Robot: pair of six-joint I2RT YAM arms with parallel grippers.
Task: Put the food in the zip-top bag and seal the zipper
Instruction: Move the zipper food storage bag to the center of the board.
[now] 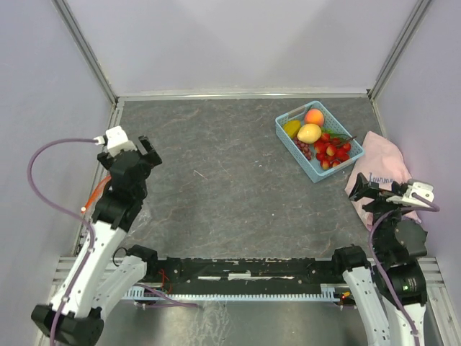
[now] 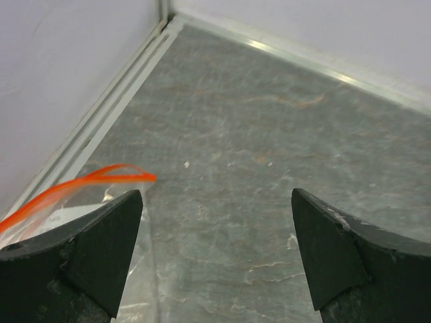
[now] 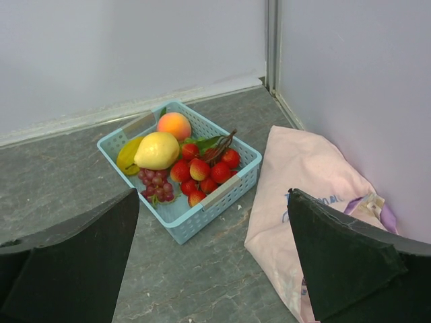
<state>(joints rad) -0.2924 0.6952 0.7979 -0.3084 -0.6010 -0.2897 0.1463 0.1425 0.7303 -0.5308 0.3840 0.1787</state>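
The food lies in a light blue basket point(image 1: 287, 119) at the back right: a peach point(image 1: 313, 116), a yellow lemon point(image 1: 309, 133), a mango point(image 1: 291, 127), strawberries point(image 1: 333, 150) and grapes point(image 1: 303, 149). The right wrist view also shows the basket point(image 3: 236, 185), the peach point(image 3: 174, 125) and the strawberries point(image 3: 202, 171). The clear zip-top bag point(image 2: 47, 215) lies at the left edge under my left arm; its orange-red zipper point(image 2: 81, 182) shows, also in the top view point(image 1: 95, 191). My left gripper point(image 1: 140, 151) is open and empty above the table beside the bag. My right gripper point(image 1: 371, 189) is open and empty over the pink cloth.
A pink cloth point(image 1: 382, 169) lies at the right wall beside the basket, also in the right wrist view point(image 3: 303, 182). White walls with metal rails enclose the grey table point(image 1: 230, 166) on three sides.
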